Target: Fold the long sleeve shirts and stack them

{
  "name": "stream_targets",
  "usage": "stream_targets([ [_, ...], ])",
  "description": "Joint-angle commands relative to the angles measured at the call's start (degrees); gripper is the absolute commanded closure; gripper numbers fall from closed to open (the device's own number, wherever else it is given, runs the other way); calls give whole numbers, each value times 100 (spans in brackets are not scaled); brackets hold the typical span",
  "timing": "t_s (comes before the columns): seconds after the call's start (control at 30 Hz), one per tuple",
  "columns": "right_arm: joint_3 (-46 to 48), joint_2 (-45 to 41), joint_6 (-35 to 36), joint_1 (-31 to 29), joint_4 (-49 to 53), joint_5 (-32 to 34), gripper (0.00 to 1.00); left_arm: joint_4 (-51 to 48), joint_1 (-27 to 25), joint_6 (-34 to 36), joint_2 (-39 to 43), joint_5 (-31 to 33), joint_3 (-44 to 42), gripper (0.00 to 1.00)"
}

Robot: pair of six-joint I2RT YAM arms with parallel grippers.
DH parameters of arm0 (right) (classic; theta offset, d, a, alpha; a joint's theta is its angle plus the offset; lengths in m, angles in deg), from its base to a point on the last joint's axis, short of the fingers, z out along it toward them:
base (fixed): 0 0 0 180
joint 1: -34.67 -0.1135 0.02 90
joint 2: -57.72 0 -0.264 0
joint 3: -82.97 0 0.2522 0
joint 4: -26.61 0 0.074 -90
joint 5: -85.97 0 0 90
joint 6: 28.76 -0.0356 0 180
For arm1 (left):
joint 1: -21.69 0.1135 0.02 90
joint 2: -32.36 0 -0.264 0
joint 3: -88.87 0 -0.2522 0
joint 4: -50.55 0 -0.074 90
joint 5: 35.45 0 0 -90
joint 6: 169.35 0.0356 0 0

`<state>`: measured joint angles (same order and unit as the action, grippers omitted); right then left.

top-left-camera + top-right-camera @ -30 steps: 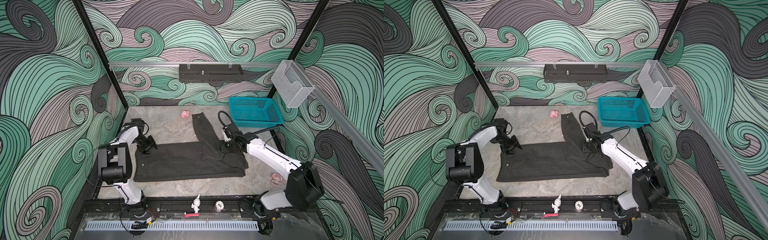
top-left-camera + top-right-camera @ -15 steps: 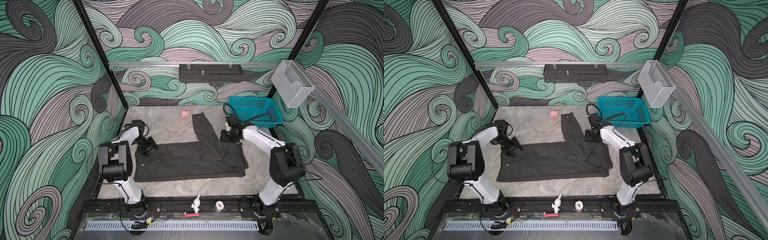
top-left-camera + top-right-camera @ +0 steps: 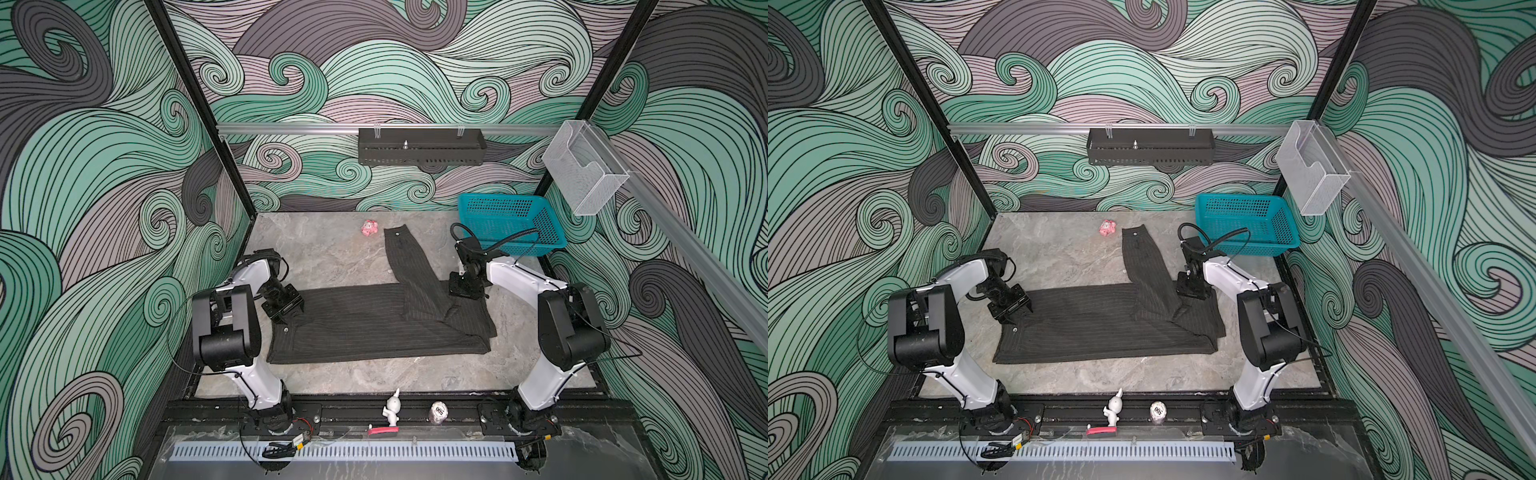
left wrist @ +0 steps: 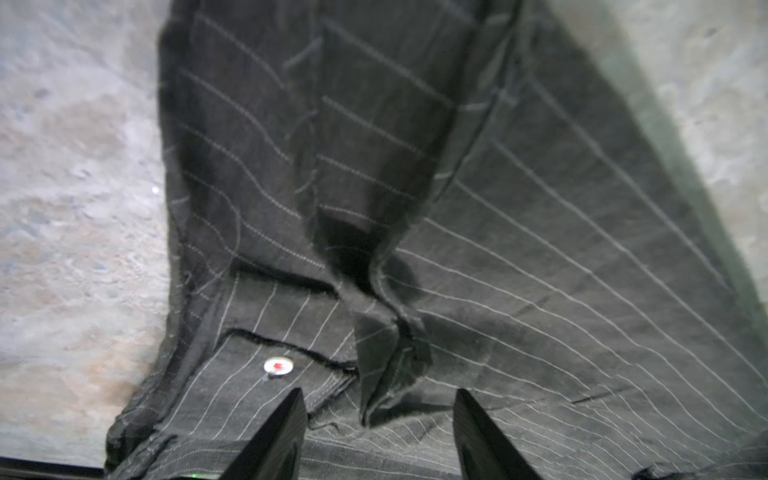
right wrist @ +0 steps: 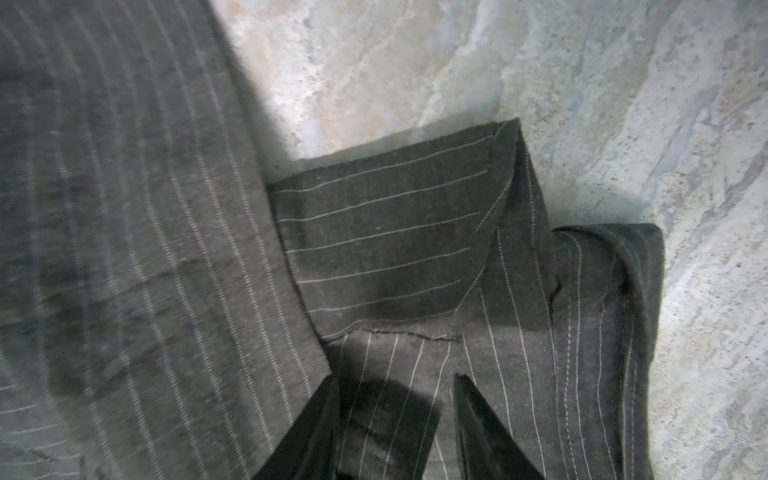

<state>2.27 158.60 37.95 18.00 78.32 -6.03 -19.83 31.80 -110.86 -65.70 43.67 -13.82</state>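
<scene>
Grey surface (image 3: 324, 257) holds the dark striped shirt (image 3: 374, 328), lying flat just in front of the teal basket (image 3: 519, 249), one sleeve (image 3: 405, 257) pointing back near the basket. A second ago the right claw (image 3: 462, 289) sat further onto the shirt; now it has pulled back nearer the basket, above the shirt's edge, half open, holding nothing. The left claw (image 3: 284, 306), far from the basket at the shirt's other end, has opened a bit more and is empty too. I think a new fold comes next.
</scene>
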Motion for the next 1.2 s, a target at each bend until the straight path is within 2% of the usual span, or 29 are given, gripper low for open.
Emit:
stream_targets([
  [0.0, -64, 215, -82, 84, 93, -33, 54, 85, 35, -236, 15, 23, -30, 40],
  [0.1, -59, 384, -56, 115, 47, -28, 56, 250, 50, -323, -60, 10, -63, 49],
  [0.13, -56, 433, -62, 134, 30, -50, 56, 303, 59, -350, -81, -34, -34, 55],
  [0.2, -32, 539, -61, 175, -19, -89, 58, 377, 61, -421, -130, -148, 94, 79],
  [0.27, -38, 606, -61, 207, -50, -112, 61, 347, 61, -435, -149, -222, 349, 99],
  [0.3, -46, 641, -68, 221, -54, -133, 62, 289, 61, -424, -142, -231, 514, 100],
  [0.43, -104, 700, -74, 251, -52, -120, 68, 103, 61, -307, 79, -260, 1114, 100],
  [0.53, -135, 739, -97, 266, -52, -96, 72, 76, 57, -219, 423, -141, 1213, 100],
  [0.67, -161, 839, -106, 278, -63, -88, 79, 282, 70, -176, 683, 44, 771, 100],
  [0.9, -115, 960, -110, 290, -61, 49, 87, 380, 149, -237, 486, 330, -15, 100],
  [1.07, -127, 963, -170, 297, -37, 107, 91, 269, 248, -242, 451, 543, -236, 100],
  [1.1, -127, 945, -180, 293, -21, 153, 91, 228, 298, -229, 466, 557, -238, 98],
  [1.17, -118, 903, -166, 304, 7, 198, 91, 205, 406, -194, 536, 530, -220, 83],
])
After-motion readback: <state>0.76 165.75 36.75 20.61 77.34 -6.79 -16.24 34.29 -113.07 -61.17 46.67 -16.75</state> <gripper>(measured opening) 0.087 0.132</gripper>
